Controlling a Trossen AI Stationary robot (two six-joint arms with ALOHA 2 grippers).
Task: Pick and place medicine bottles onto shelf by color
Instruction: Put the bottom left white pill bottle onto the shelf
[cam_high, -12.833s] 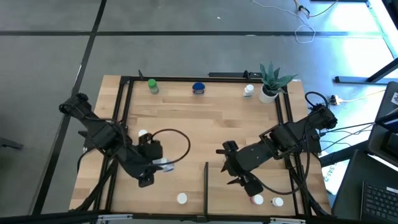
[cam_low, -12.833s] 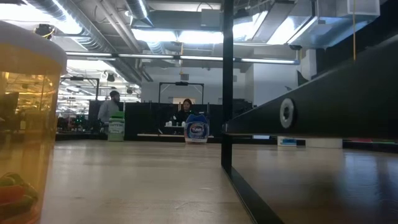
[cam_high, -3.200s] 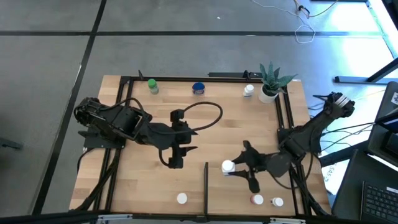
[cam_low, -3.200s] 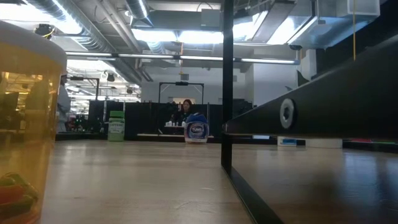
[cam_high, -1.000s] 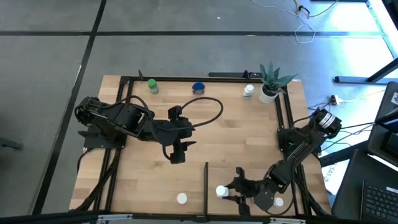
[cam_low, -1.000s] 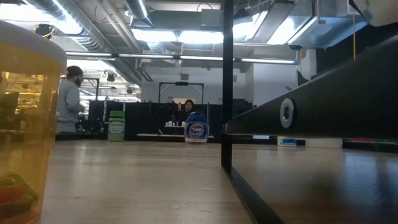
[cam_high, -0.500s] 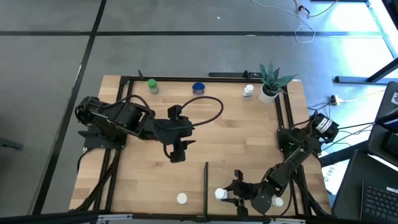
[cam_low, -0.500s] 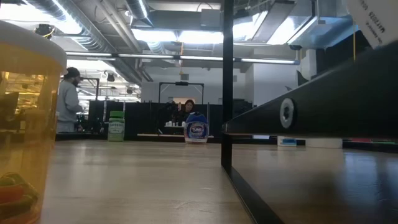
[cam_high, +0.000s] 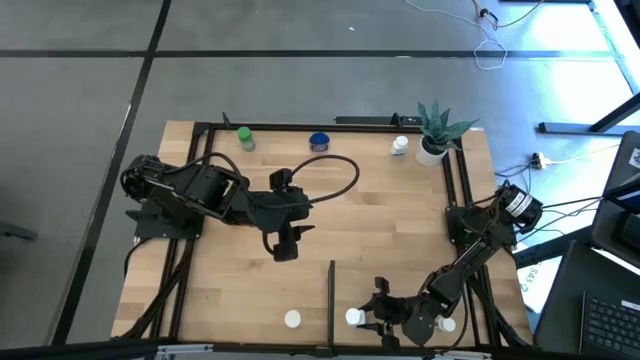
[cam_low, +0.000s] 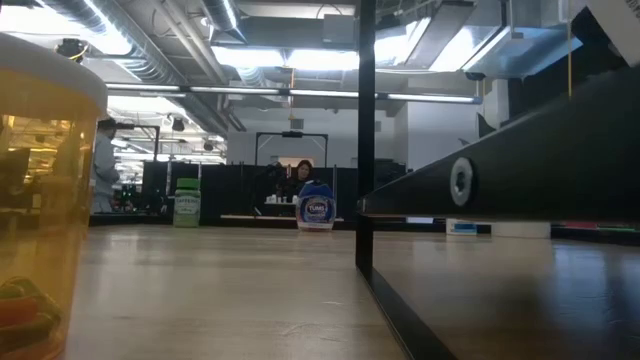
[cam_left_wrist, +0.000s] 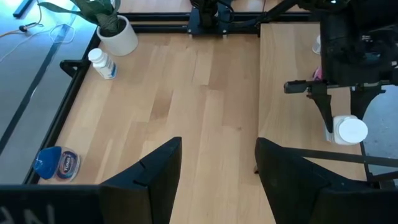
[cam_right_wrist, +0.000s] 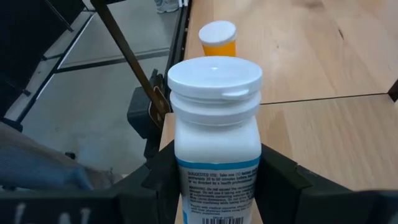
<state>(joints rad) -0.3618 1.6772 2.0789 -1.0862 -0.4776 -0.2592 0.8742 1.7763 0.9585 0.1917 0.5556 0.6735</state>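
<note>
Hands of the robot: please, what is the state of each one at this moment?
Left hand: open, holding nothing, high above the middle of the table.
Right hand: closed on a white bottle, near the front edge.

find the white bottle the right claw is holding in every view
high view: white bottle near the table's front edge, in the right claw, just right of the black divider bar.
low view: not clearly in it.
left wrist view: far right, white cap, below the dark right arm.
right wrist view: centre, upright between the fingers, cap on top.
shared landmark: the black divider bar.
</note>
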